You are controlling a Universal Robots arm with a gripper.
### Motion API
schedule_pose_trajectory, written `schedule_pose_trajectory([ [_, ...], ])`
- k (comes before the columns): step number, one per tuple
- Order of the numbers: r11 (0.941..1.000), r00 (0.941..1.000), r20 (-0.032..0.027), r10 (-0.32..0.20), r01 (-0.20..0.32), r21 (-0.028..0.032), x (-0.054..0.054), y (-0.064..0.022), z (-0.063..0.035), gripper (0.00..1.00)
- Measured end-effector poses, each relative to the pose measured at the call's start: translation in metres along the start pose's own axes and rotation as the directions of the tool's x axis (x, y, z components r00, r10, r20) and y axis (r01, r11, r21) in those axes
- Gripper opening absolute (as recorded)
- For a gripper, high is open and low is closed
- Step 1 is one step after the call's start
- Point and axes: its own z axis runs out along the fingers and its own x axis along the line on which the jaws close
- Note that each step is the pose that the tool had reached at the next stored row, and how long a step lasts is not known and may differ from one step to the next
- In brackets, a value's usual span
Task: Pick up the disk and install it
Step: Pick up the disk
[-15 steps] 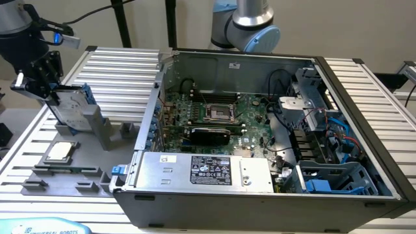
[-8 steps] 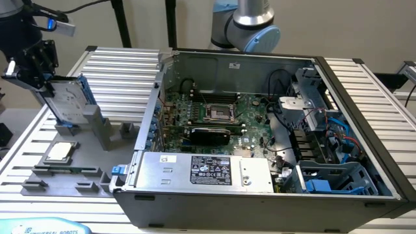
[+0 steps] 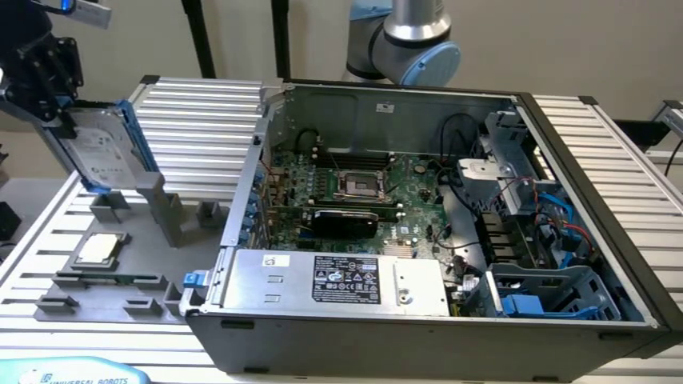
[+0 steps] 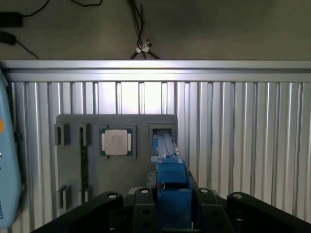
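Note:
The disk is a silver-grey drive with a white label in a blue carrier frame. It hangs nearly upright at the exterior view's left, over the grey fixture plate. My gripper is shut on its upper end. The disk's lower end sits right at the fixture's upright slot; I cannot tell if they touch. In the wrist view the blue carrier edge runs out from my gripper toward the empty slot on the plate.
A small square silver chip lies on the fixture plate. The open computer case stands at the exterior view's right, with a motherboard, a grey power supply box and a blue drive bay. Ribbed aluminium table.

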Motion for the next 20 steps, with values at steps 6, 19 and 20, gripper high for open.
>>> schedule_pose_trajectory([
  [6, 1.0, 1.0, 0.0, 0.0, 0.0, 0.0, 0.0, -0.005, -0.0274, 0.33],
  [19, 1.0, 1.0, 0.0079, -0.001, 0.001, -0.0013, -0.002, -0.0533, -0.0867, 0.33],
  [20, 1.0, 1.0, 0.0087, -0.001, 0.001, -0.0018, -0.002, -0.058, -0.0913, 0.33],
])
